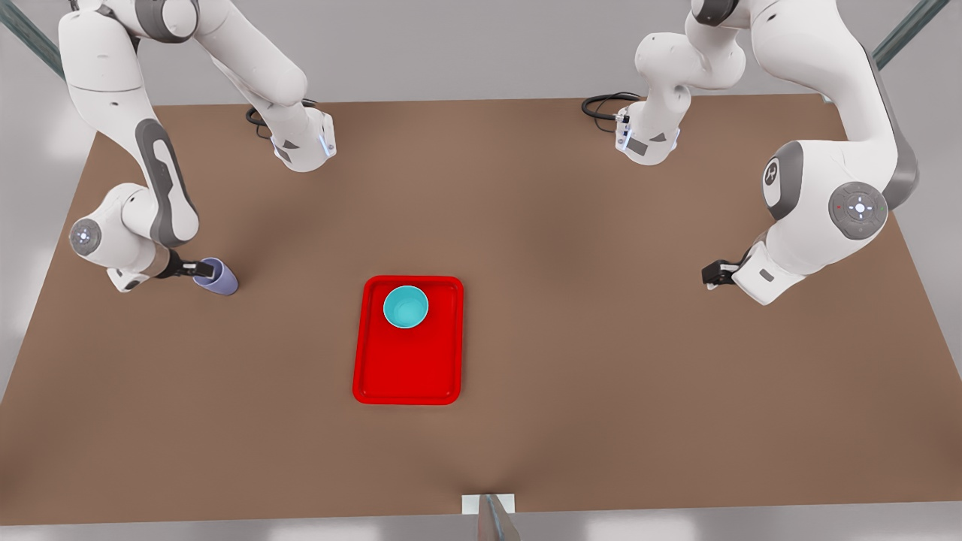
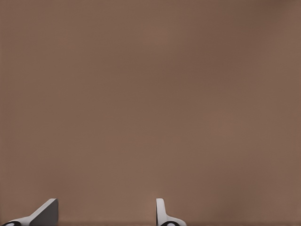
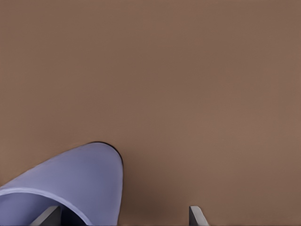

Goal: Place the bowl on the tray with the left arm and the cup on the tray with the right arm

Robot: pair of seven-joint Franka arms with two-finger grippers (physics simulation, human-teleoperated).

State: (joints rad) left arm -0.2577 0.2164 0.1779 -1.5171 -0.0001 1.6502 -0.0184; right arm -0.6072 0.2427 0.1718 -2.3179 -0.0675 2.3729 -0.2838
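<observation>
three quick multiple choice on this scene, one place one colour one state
1. Where is the bowl?
A. on the tray
B. on the bare table
C. in an end effector

2. What colour is the cup?
A. red
B. lavender
C. teal

3. How is the left end effector?
A. shut on the bowl
B. open over bare table
C. shut on the cup

Key:
1 A: the bowl sits inside the tray.
2 B: the cup, by the right end effector at the front view's left, is lavender.
3 B: the left end effector, at the front view's right, has its fingers spread over the table.
</observation>
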